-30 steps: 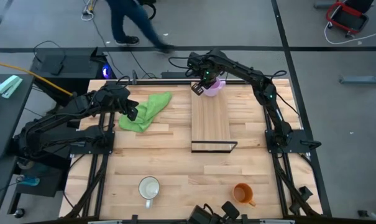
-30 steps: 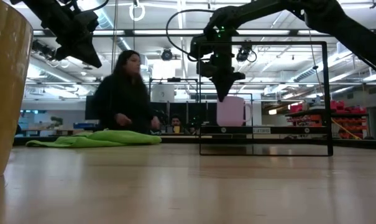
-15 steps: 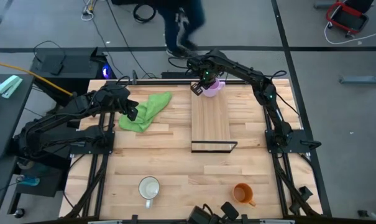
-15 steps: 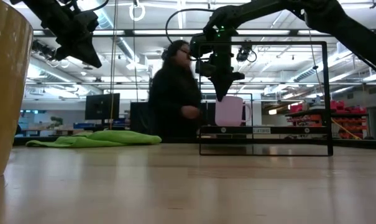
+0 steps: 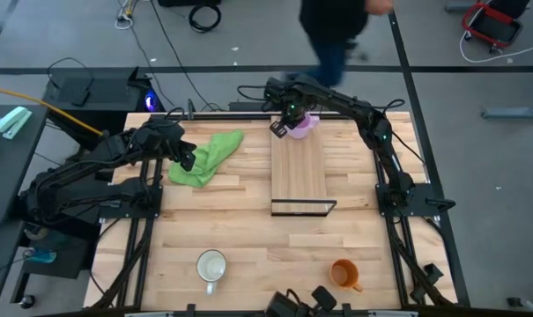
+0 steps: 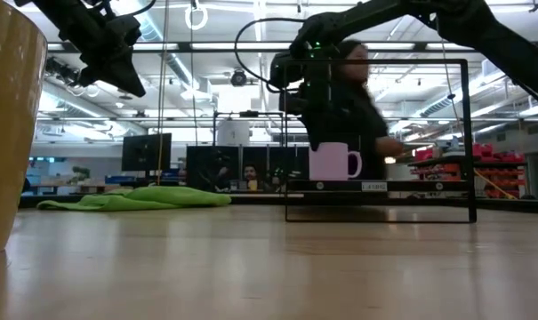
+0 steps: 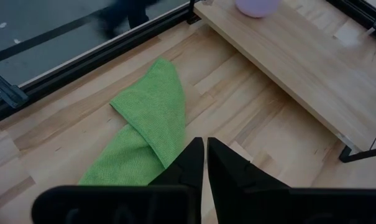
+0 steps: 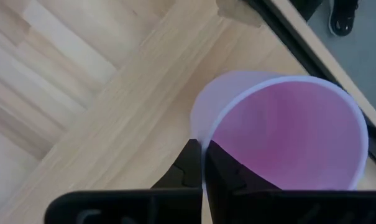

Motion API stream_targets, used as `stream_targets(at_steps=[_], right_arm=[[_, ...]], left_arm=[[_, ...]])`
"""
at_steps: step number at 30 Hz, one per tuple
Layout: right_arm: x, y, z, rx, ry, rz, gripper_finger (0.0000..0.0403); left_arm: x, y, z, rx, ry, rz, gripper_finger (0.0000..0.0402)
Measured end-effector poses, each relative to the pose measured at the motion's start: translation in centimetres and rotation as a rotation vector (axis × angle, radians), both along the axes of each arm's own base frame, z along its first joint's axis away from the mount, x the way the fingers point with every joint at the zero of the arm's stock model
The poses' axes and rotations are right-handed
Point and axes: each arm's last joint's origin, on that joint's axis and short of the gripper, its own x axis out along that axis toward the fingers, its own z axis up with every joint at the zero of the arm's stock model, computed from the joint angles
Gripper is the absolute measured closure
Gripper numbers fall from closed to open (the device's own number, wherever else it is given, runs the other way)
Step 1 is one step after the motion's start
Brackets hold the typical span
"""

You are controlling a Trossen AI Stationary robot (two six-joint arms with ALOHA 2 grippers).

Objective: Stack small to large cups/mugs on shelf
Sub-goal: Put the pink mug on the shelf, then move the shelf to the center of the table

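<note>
The light purple mug stands upright by its base on the far end of the light-wood shelf; it also shows in the low view and the right wrist view. My right gripper is shut, pointing down at the mug's rim on its left side. The white mug and the orange mug stand on the table near its front edge. My left gripper is shut and empty, raised over a green cloth. My right gripper's shut fingertips stand at the purple mug's rim, on the side toward the table's left, coming from above. I cannot tell whether they touch it. The mug stays upright on the shelf.
The green cloth lies crumpled on the table left of the shelf. The shelf's black frame stands at its near end. A person walks on the floor beyond the table's far edge. Bare tabletop lies between the shelf and the two front mugs.
Both arms have kept almost still. A person beyond the far edge has walked from the left toward the right and now stands behind the purple mug in the low view.
</note>
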Motion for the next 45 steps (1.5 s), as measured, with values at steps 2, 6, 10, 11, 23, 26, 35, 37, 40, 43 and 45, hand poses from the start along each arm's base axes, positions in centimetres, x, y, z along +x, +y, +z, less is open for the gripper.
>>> stream_targets(at_steps=[2, 6, 10, 11, 23, 26, 35, 37, 40, 43, 45], right_arm=[[0.1, -0.1, 0.1, -0.01, -0.016, 0.0, 0.0397], [0.2, -0.1, 0.1, -0.006, -0.02, 0.001, 0.0378], [0.3, -0.1, 0.1, 0.006, -0.043, 0.001, 0.0358], [0.3, -0.1, 0.1, 0.006, -0.044, -0.004, 0.0354], [0.3, -0.2, 0.0, 0.007, -0.044, -0.007, 0.0341], [0.3, -0.2, 0.0, 0.007, -0.044, -0.008, 0.0341], [-0.5, -0.5, 1.2, -0.005, -0.07, -0.046, 0.034], [-0.9, -0.5, 2.0, -0.016, -0.087, -0.052, 0.034], [-1.6, -0.4, 3.3, -0.033, -0.114, -0.057, 0.034], [-2.4, 0.0, 5.1, -0.059, -0.153, -0.055, 0.034], [-3.2, 0.1, 6.4, -0.076, -0.182, -0.061, 0.034]], left_arm=[[0.0, 0.0, 0.0, 0.0, 0.0, 0.0, 0.0375], [0.0, 0.0, 0.0, 0.0, 0.0, 0.0, 0.038], [0.0, 0.0, 0.0, 0.0, 0.0, 0.001, 0.0379], [0.0, 0.0, 0.0, 0.0, 0.0, 0.0, 0.0378], [0.0, 0.0, 0.0, 0.0, 0.0, 0.0, 0.038], [0.0, 0.0, 0.0, 0.0, 0.0, 0.0, 0.038], [0.0, 0.0, 0.0, -0.005, -0.003, 0.005, 0.037], [0.0, 0.0, 0.0, -0.004, -0.003, 0.005, 0.0371], [0.0, 0.0, 0.0, -0.005, -0.004, 0.005, 0.0376], [0.0, 0.0, 0.0, -0.004, -0.004, 0.005, 0.0378], [0.0, 0.0, 0.0, -0.005, -0.004, 0.005, 0.0376]])
